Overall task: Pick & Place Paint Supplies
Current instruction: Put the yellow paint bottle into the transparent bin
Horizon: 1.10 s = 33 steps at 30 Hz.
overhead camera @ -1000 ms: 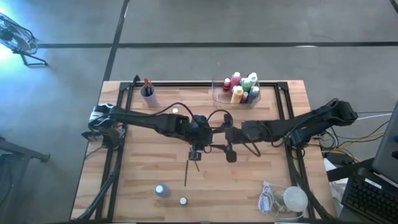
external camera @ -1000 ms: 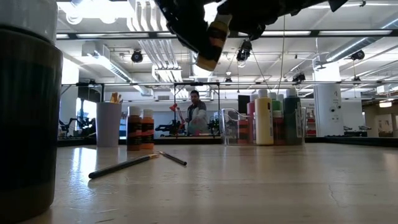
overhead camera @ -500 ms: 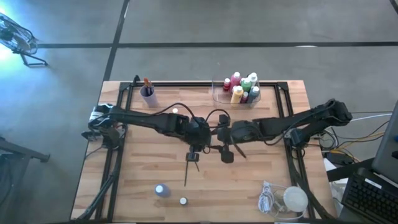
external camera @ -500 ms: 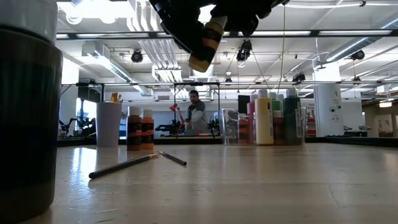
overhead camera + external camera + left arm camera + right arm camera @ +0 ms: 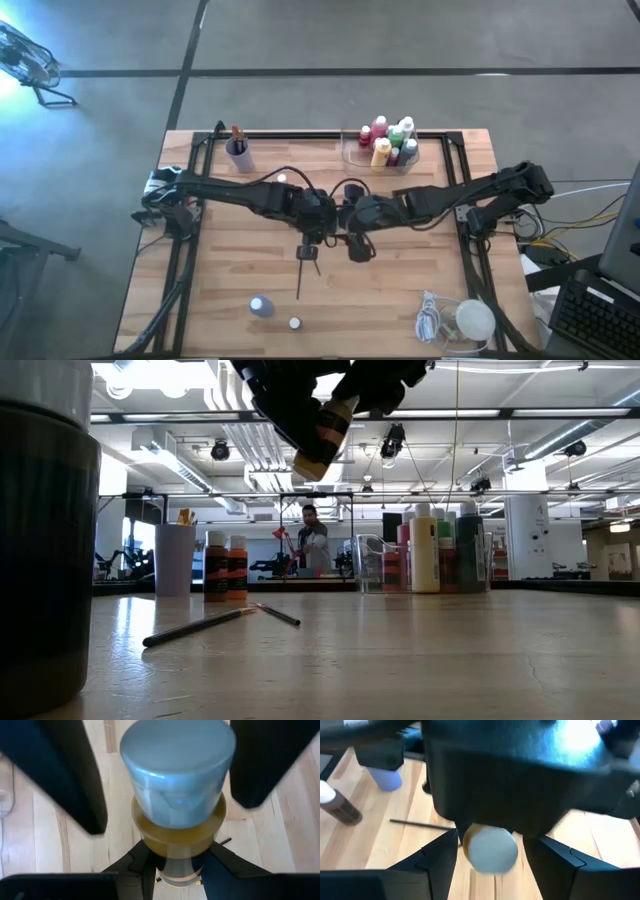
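Both claws (image 5: pixel 335 222) meeting mid-table (image 5: pixel 240 280)

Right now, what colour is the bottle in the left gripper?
Brown bottle with a pale cap, clearest in the left wrist view.

Both dark arms meet above the table's middle: left gripper (image 5: pixel 322 222) clamps a pale-capped bottle (image 5: pixel 318 438), right gripper (image 5: pixel 347 218) spread around it.

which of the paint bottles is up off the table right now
The brown bottle held in the left gripper above the table's middle; the others stand on the table or in the clear tray.
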### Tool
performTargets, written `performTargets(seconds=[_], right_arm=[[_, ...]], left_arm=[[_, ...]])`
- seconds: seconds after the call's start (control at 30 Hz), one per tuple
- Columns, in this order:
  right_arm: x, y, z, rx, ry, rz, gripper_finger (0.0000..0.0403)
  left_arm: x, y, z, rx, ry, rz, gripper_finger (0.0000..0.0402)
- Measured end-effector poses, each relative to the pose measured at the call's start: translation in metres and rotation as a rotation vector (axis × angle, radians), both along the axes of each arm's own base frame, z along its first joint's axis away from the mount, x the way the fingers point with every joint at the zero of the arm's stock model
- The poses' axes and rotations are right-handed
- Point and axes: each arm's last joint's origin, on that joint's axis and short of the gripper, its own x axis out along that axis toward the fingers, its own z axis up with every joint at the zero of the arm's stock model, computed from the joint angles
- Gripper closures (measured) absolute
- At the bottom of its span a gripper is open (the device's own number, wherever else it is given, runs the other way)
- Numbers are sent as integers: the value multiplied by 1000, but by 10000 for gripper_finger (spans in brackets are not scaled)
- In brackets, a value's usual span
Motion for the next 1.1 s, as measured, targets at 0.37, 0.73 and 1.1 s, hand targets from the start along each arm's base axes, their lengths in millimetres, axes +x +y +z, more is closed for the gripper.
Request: performTargets(seconds=[0.37,0.73,1.1], right_arm=[[-2,0,2,-2,-10,2,212],[-2,0,1,-7,-5,5,266],[-3,0,1,-10,6,8,289]], left_arm=[[0,0,0,0,-3,0,280],[0,0,0,0,-2,1,280],[0,0,0,1,-1,-1,279]])
